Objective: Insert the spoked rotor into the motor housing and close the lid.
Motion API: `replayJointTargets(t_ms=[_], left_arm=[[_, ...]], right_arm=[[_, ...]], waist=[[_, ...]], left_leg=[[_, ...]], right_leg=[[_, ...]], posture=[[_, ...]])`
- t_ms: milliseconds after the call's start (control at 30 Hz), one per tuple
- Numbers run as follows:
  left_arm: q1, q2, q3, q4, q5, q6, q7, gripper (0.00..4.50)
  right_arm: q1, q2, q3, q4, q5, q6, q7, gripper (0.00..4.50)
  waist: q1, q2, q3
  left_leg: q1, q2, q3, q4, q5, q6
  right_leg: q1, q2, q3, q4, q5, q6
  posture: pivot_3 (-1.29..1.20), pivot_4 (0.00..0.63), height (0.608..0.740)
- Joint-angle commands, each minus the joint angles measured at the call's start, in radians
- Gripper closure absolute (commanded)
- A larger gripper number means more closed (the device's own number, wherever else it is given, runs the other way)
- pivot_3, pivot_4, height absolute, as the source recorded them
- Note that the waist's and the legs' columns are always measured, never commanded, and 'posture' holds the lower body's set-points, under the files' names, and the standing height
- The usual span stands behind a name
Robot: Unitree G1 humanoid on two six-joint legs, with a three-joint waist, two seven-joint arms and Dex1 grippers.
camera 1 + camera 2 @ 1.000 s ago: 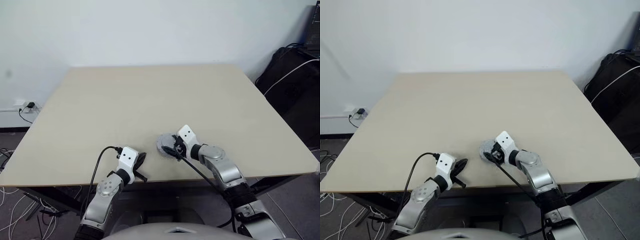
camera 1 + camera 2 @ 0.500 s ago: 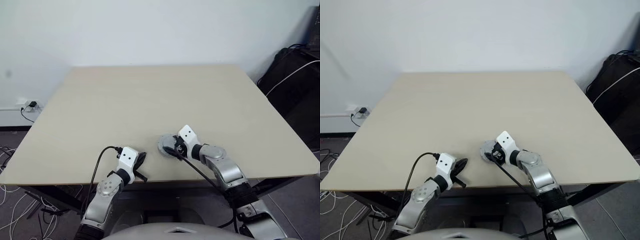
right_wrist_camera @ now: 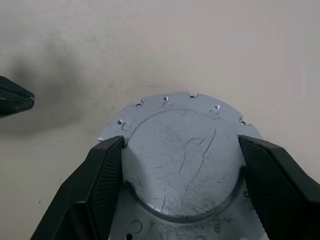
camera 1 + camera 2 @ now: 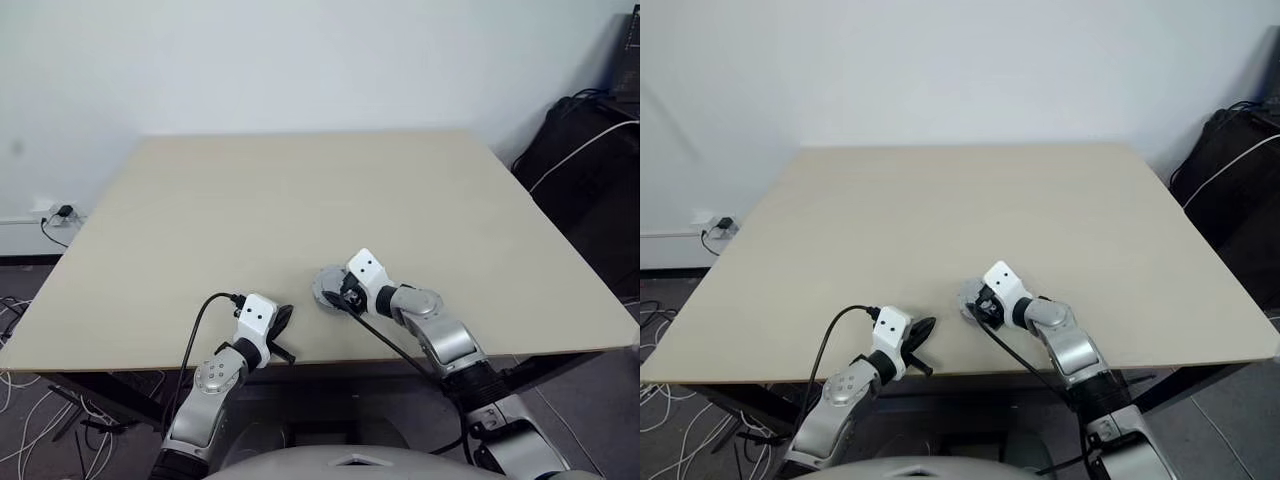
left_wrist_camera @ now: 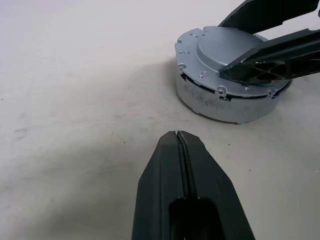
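Lid (image 5: 227,47) sits smooth face up on the motor housing (image 5: 225,102), near the tabletop's (image 4: 300,190) front edge. Left fingers (image 5: 178,150) rest pressed shut just beside it; the right gripper (image 3: 182,165) has its 2 fingers (image 3: 102,170) spread across the raised middle (gripping or merely bracketing, I cannot tell), so press straight down and evenly.

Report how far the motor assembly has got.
Done, it seems: the lid sits smooth face up on the housing; no rotor lies on the table, so it is probably inside. In hand: the right gripper straddles the lid's raised middle, one finger on each side. The left gripper is shut and apart from the stack. Left: perhaps final seating and release.
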Motion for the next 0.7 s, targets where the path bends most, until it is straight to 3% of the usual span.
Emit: replayJointTargets(t_ms=[33, 700], left_arm=[[-0.012, -0.004, 0.0, -0.048, -0.003, -0.005, 0.004, 4.47], [-0.006, 0.003, -0.005, -0.07, -0.003, 0.012, -0.003, 4.47]], right_arm=[[-0.007, -0.022, 0.013, -0.002, -0.026, 0.047, 0.01, 1.25], [0.001, -0.049, 0.016, -0.008, -0.013, 0.101, 0.044, 1.25]], waist=[[0.001, 0.0, 0.0], [0.005, 0.0, -0.001]], left_leg=[[0.0, 0.0, 0.0, 0.0, 0.0, 0.0], [0.0, 0.0, -0.001, 0.0, -0.001, 0.001]], right_leg=[[0.001, 0.0, 0.0, 0.0, 0.0, 0.0], [0.002, -0.001, 0.0, -0.001, -0.001, 0.001]], posture=[[0.0, 0.0, 0.74], [0.0, 0.0, 0.74]])
